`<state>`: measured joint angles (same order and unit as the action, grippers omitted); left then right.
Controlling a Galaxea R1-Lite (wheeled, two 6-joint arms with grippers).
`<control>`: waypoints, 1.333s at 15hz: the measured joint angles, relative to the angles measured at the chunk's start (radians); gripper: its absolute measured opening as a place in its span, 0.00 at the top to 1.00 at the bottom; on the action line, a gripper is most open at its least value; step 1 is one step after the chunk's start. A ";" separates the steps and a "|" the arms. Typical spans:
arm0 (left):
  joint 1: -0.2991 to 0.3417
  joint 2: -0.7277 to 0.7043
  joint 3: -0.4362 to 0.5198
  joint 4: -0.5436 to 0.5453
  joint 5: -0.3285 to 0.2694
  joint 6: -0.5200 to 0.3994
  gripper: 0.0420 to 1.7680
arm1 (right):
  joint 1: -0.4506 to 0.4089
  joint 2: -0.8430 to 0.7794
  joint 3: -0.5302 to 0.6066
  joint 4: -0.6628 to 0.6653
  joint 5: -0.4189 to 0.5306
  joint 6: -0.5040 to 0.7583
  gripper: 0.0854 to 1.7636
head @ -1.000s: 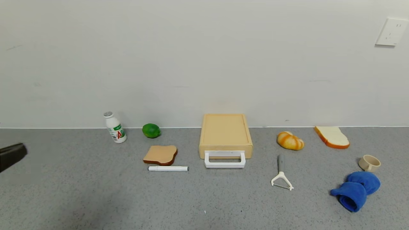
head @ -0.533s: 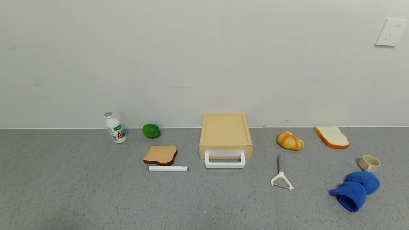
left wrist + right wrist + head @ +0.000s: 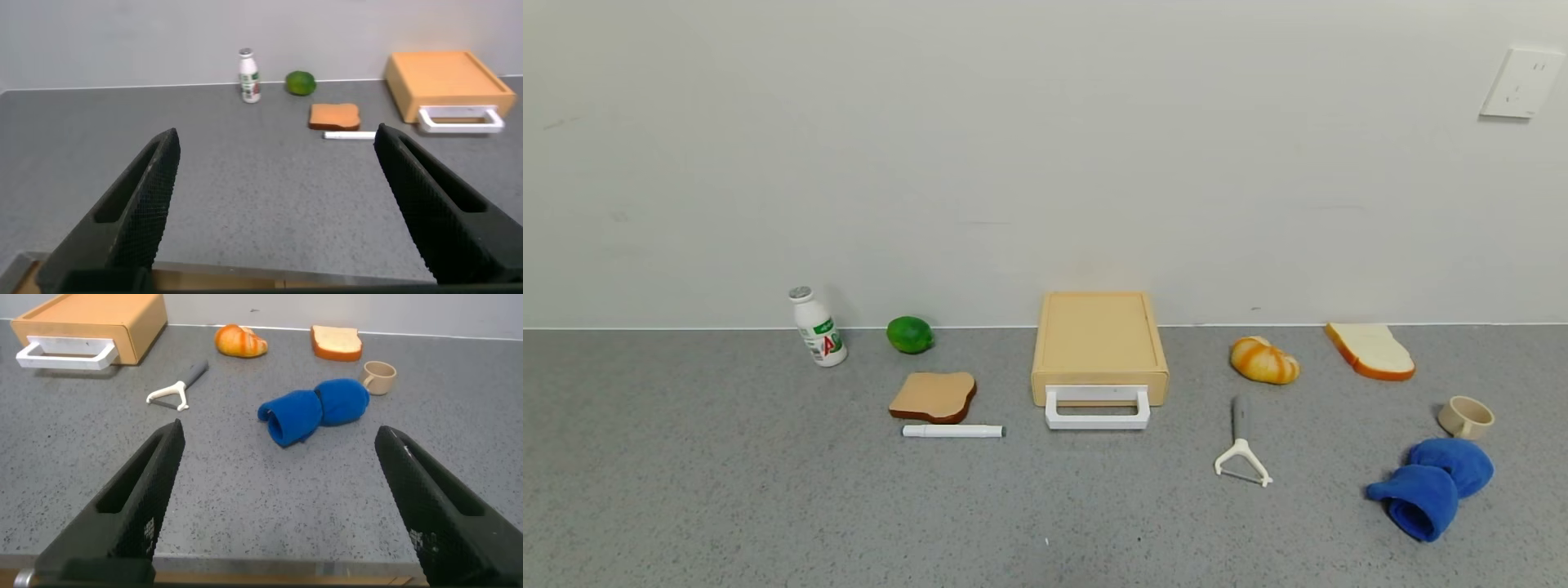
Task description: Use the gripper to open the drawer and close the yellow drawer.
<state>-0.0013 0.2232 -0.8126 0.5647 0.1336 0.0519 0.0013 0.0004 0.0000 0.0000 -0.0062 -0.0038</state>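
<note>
The pale yellow-tan drawer [image 3: 1099, 343] sits against the wall at the table's middle, its tray pushed in and its white loop handle [image 3: 1098, 408] facing me. It also shows in the left wrist view [image 3: 448, 80] and the right wrist view [image 3: 90, 325]. Neither gripper shows in the head view. My left gripper [image 3: 278, 167] is open and empty at the table's near left edge. My right gripper [image 3: 282, 461] is open and empty at the near right edge.
Left of the drawer lie a toast slice [image 3: 934, 395], a white marker [image 3: 953, 430], a lime [image 3: 909, 334] and a small bottle [image 3: 818, 326]. To the right lie a peeler [image 3: 1241, 447], a croissant [image 3: 1263, 360], a bread slice [image 3: 1370, 349], a cup [image 3: 1467, 416] and a blue cloth [image 3: 1434, 486].
The left gripper, seen at the head view's left edge one second ago, has drawn back out of that view. The drawer and props have not moved.
</note>
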 joint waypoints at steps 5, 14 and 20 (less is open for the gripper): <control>-0.001 -0.162 0.155 -0.099 -0.182 0.007 0.03 | 0.000 0.000 0.000 0.000 0.000 0.000 0.03; 0.001 -0.224 0.775 -0.686 -0.221 0.009 0.03 | 0.000 0.000 0.000 -0.001 0.000 0.000 0.03; 0.001 -0.224 0.813 -0.566 -0.176 0.011 0.03 | 0.000 0.000 0.000 -0.001 0.000 0.000 0.03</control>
<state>0.0000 -0.0013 0.0000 -0.0009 -0.0423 0.0634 0.0013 0.0004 0.0000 -0.0009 -0.0062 -0.0038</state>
